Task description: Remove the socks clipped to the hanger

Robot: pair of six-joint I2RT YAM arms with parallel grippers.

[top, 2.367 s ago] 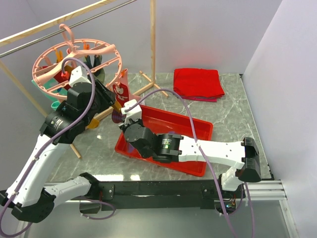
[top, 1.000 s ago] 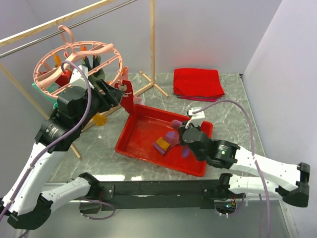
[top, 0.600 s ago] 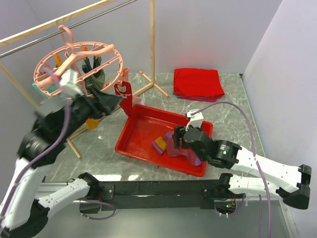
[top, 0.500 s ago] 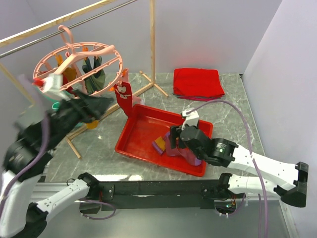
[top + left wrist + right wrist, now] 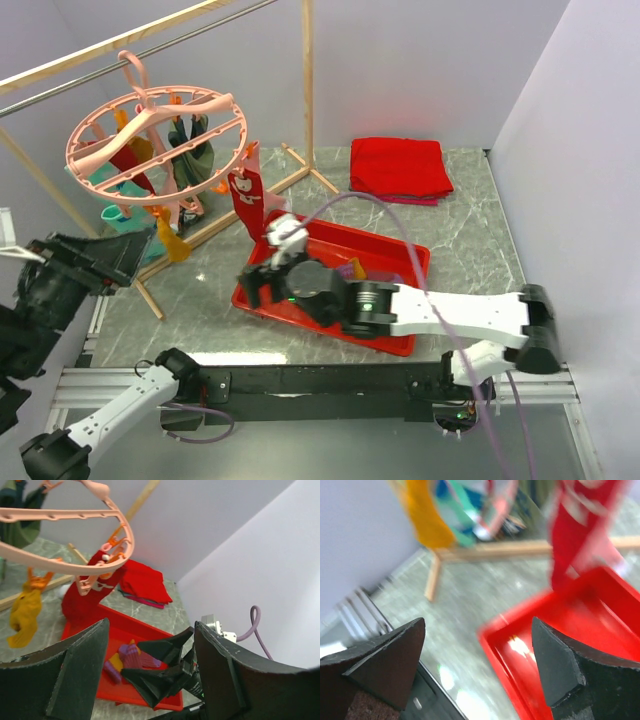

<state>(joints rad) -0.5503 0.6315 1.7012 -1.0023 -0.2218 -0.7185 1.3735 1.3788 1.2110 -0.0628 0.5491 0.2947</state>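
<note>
Left gripper [image 5: 150,625] and right gripper [image 5: 478,622] are being held wide open, empty. Socks [image 5: 245,195] are being kept clipped on the hanger [image 5: 60,514], far left; others are lying in the red tray [image 5: 392,241].

The end effector [image 5: 477,622], fingers [image 5: 380,665] wide apart, hovers over a red tray [image 5: 590,605] near an apparent sock [image 5: 575,545].

L arm: raised, well left of red tray [image 5: 418,256], wrist aimed toward it | L gripper [image 5: 88,262]: fingers wide apart, nothing between them | R arm: stretched low from right of tray, across it, to its left rim | R gripper [image 5: 256,286]: at tray's left rim, fingers spread, empty; wrist view blurred
</note>
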